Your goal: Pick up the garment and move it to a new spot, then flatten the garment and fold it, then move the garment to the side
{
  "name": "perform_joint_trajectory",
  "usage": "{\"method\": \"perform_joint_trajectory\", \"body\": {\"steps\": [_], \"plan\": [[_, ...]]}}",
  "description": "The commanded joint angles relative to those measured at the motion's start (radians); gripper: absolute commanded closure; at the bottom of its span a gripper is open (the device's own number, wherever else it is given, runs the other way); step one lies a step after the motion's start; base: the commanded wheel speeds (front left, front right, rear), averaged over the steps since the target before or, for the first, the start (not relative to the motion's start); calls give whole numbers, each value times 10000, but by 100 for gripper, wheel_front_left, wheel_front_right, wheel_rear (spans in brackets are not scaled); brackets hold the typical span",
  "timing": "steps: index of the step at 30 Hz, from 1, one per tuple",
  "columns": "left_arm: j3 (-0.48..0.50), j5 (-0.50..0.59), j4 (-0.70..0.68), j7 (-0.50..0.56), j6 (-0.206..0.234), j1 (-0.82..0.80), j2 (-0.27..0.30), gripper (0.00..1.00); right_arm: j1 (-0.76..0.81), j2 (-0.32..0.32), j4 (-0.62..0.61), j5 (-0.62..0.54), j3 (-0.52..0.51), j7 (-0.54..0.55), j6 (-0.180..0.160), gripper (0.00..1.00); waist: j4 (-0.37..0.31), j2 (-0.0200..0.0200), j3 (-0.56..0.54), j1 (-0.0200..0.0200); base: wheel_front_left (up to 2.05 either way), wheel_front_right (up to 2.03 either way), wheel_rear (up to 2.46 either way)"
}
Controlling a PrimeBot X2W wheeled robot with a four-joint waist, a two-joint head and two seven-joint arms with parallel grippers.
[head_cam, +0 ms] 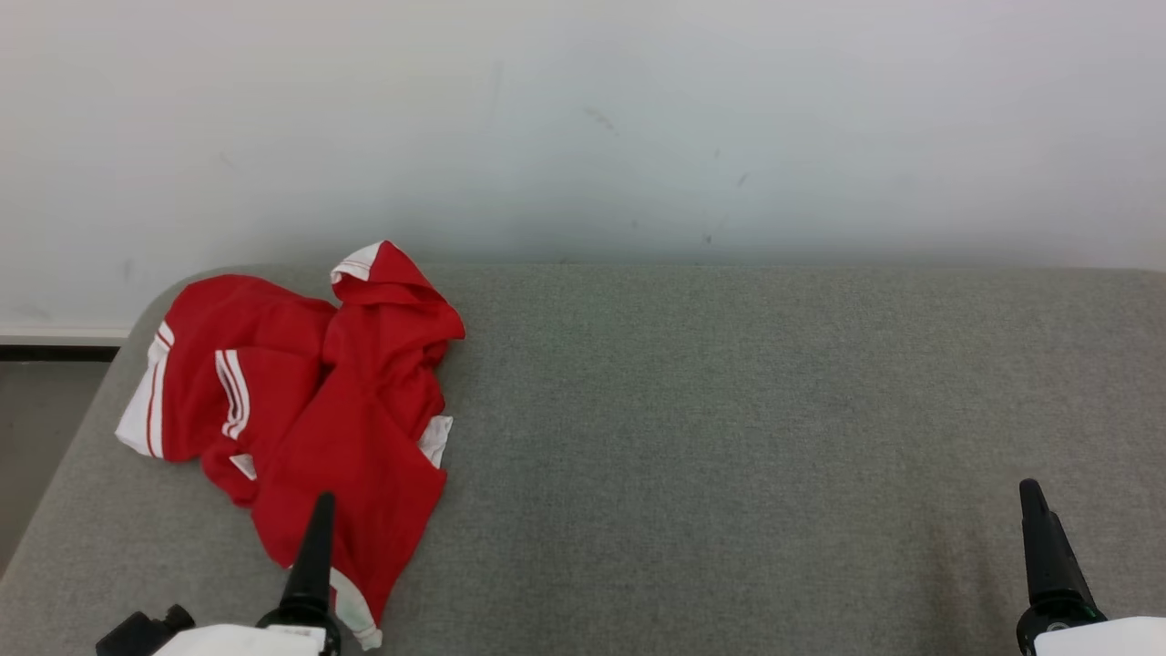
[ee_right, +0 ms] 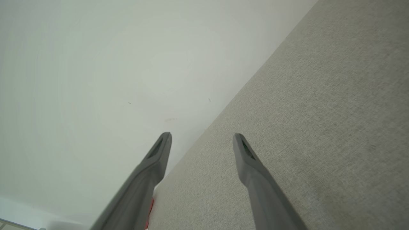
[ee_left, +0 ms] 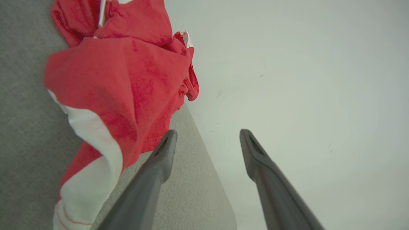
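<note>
A crumpled red garment (head_cam: pixel 337 401) with white trim and stripes lies on the left part of the grey cloth-covered table (head_cam: pixel 729 410). My left gripper (head_cam: pixel 322 501) hovers over the garment's near end, its fingers seen edge-on. In the left wrist view the left gripper (ee_left: pixel 207 134) stands open with nothing between its fingers, and the garment (ee_left: pixel 127 80) lies up and to the left of them. My right gripper (head_cam: pixel 1030 489) hangs over bare table at the near right. The right gripper (ee_right: pixel 202 136) is open and empty too.
A white wall (head_cam: pixel 583 118) rises directly behind the table's far edge. The table's rounded left corner (head_cam: pixel 137 319) drops off to a dark floor strip (head_cam: pixel 46 410). Bare grey surface stretches from the garment to the right edge.
</note>
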Motion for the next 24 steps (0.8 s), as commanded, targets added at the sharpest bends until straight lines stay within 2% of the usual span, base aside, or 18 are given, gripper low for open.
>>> {"method": "perform_joint_trajectory", "body": {"steps": [1,13,24], "plan": [[-29,464,-198,-91,1,-70,84,0,-58,-170,-249,-439,36,-100,4,0,4,-1,0,0,0,0,0],[-264,3287,-474,-532,54,36,101,0,80,-422,-377,-2829,256,-543,5,0,29,-1,-4,0,0,0,0],[-404,5412,-321,-895,140,49,160,0,129,-440,-262,-4599,286,-903,6,0,31,-1,-19,0,0,0,0]]}}
